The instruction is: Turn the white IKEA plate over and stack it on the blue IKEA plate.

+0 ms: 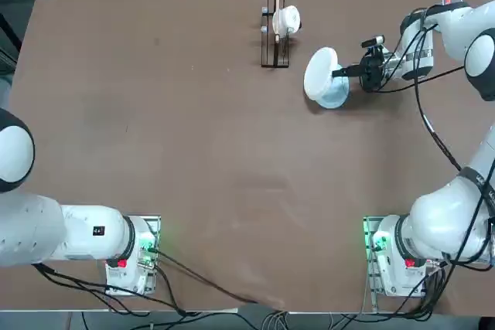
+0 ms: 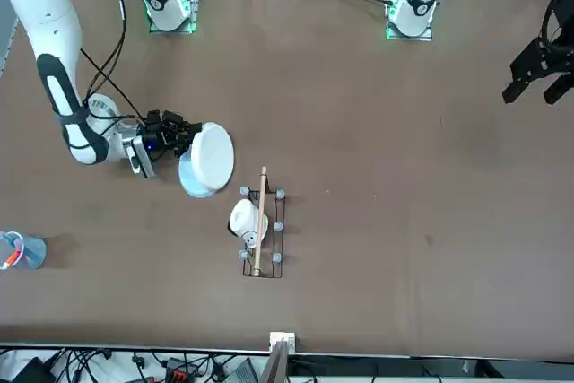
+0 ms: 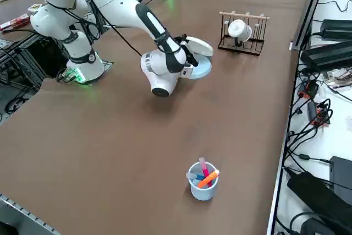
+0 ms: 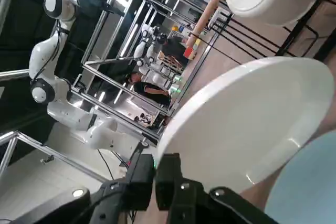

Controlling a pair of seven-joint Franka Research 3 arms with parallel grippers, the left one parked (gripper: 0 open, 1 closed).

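White IKEA plate (image 4: 247, 124) tilted over blue IKEA plate (image 4: 310, 182), wrist view shows right gripper (image 4: 155, 163) jaws pinching rim.

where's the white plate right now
In the top view the white IKEA plate is right of the table's centre, tilted over the blue IKEA plate, its rim pinched in the right tool, just right of the rack holding a white cup.

Brown table (image 1: 193, 152); cables (image 3: 308, 108) along edge; metal frames (image 4: 121, 40), ceiling lights beyond.
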